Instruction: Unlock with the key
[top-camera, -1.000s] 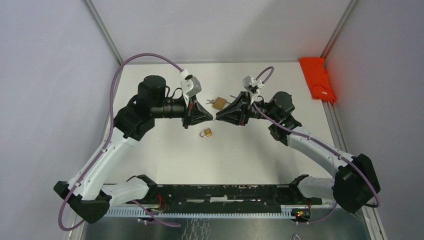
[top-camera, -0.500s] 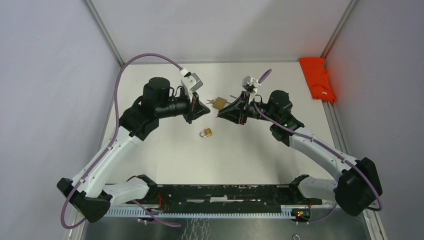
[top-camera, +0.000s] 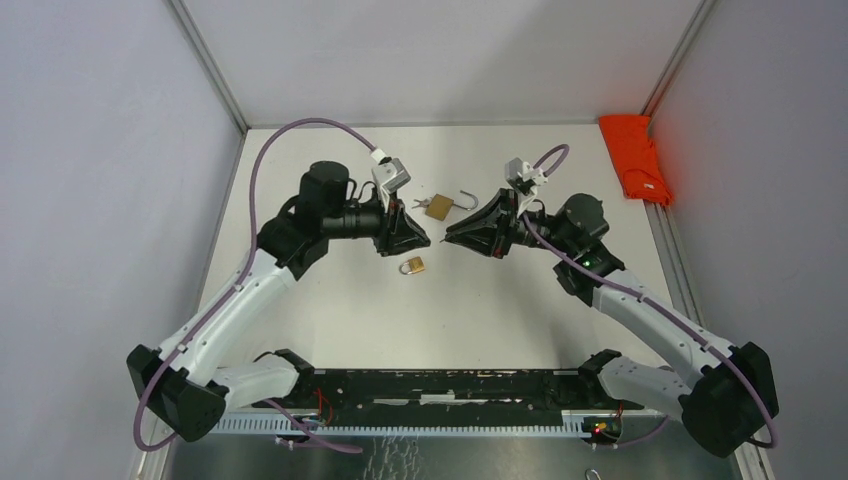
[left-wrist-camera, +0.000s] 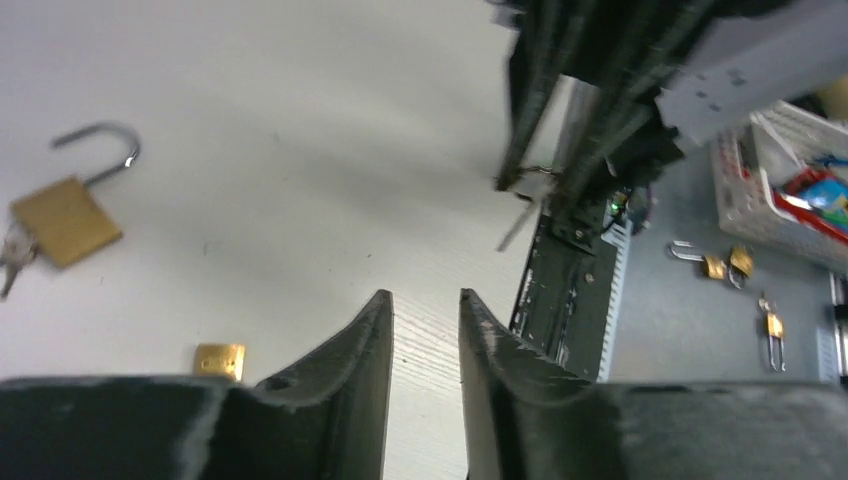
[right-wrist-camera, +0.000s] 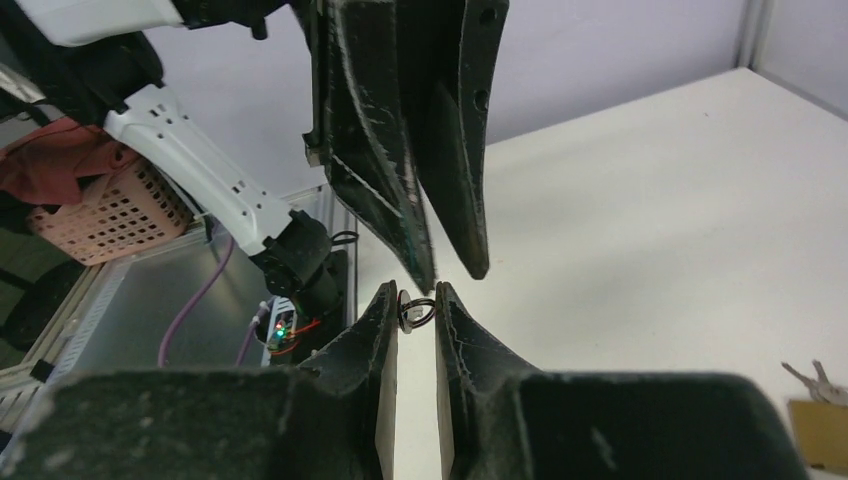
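A brass padlock (top-camera: 438, 207) (left-wrist-camera: 65, 220) lies at the table's centre back, its shackle swung open and a bunch of keys (top-camera: 417, 204) at its left end. A smaller brass padlock (top-camera: 413, 266) (left-wrist-camera: 220, 358) with its shackle closed lies nearer the arms. My right gripper (top-camera: 448, 236) (right-wrist-camera: 415, 288) is shut on a small key (right-wrist-camera: 413, 312) (left-wrist-camera: 517, 226) with its ring, held above the table. Tip to tip with it, my left gripper (top-camera: 424, 240) (left-wrist-camera: 426, 294) stands open with nothing between its jaws, a small gap separating the two grippers.
An orange cloth (top-camera: 635, 155) lies at the back right edge. The black rail (top-camera: 450, 385) with the arm bases runs along the near edge. Beyond it, the left wrist view shows spare padlocks (left-wrist-camera: 725, 265) and a white basket (left-wrist-camera: 790, 190).
My left gripper has opened and the right gripper has drawn slightly back from its tip, where the two met a second ago. The right arm shifted right, uncovering the larger padlock's open shackle.
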